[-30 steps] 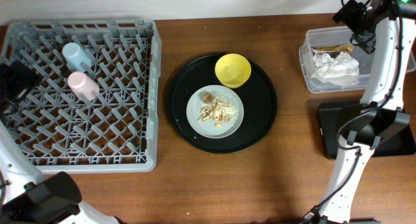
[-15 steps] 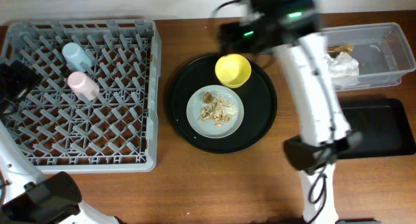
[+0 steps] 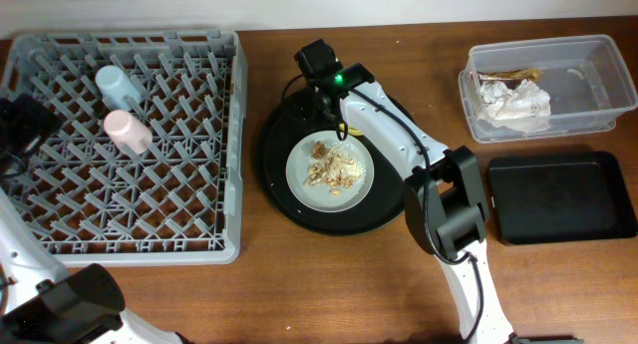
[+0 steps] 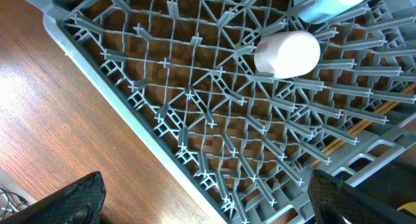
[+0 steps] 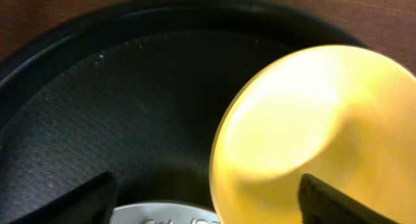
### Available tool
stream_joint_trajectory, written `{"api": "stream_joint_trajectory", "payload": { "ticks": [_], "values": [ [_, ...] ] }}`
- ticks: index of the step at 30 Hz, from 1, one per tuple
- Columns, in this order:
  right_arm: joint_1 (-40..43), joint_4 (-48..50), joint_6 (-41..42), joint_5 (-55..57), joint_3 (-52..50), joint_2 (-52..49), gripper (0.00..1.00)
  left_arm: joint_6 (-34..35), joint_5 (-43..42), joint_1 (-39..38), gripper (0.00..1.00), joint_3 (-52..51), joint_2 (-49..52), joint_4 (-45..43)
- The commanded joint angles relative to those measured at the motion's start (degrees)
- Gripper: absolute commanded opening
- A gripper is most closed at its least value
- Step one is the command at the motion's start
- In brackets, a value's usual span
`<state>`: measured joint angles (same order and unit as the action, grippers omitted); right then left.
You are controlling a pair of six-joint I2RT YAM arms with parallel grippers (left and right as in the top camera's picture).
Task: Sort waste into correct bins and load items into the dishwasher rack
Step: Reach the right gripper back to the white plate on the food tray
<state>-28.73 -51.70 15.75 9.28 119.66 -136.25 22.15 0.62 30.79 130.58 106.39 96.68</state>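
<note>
My right gripper (image 3: 337, 113) is open and low over the round black tray (image 3: 399, 199). In the right wrist view its fingers (image 5: 211, 208) straddle the left rim of the yellow bowl (image 5: 312, 133); my arm hides the bowl from overhead. The pale plate (image 3: 357, 189) with beige food scraps (image 3: 331, 168) lies just in front. The grey dishwasher rack (image 3: 120, 239) holds the pink cup (image 3: 128, 132) and the light-blue cup (image 3: 118, 85), which also show in the left wrist view (image 4: 288, 53) (image 4: 325, 3). My left gripper (image 4: 208, 204) is open and empty over the rack's left edge.
The clear tub (image 3: 588, 75) at the back right holds white napkins (image 3: 516, 103) and a brownish wrapper (image 3: 513, 77). The flat black tray (image 3: 558, 197) lies in front of it. My right arm stretches across the round tray's right side.
My right arm has swung left from the clear tub to the round black tray and come down over the yellow bowl. The left arm has not moved.
</note>
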Motion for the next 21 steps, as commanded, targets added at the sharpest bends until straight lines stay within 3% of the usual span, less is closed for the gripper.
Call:
{"api": "stream_joint_trajectory", "payload": {
  "ticks": [1, 7, 10, 16, 21],
  "values": [
    [0.1, 1.0, -0.3, -0.7, -0.4, -0.2, 0.86, 0.3, 0.0, 0.4, 0.99, 0.0, -1.4, 0.0],
    [0.7, -7.0, 3.3, -0.7, 6.4, 3.9, 0.88, 0.3, 0.0, 0.4, 0.99, 0.0, -1.4, 0.0],
    [1.0, -22.6, 6.2, -1.3, 14.8, 9.5, 0.91, 0.3, 0.0, 0.4, 0.99, 0.0, -1.4, 0.0],
    [2.3, -43.8, 6.1, -1.3, 15.5, 13.7, 0.95, 0.3, 0.0, 0.4, 0.99, 0.0, -1.4, 0.0],
    [1.6, -45.0, -0.3, -13.0, 10.3, 13.7, 0.95, 0.3, 0.0, 0.4, 0.99, 0.0, -1.4, 0.0]
  ]
}}
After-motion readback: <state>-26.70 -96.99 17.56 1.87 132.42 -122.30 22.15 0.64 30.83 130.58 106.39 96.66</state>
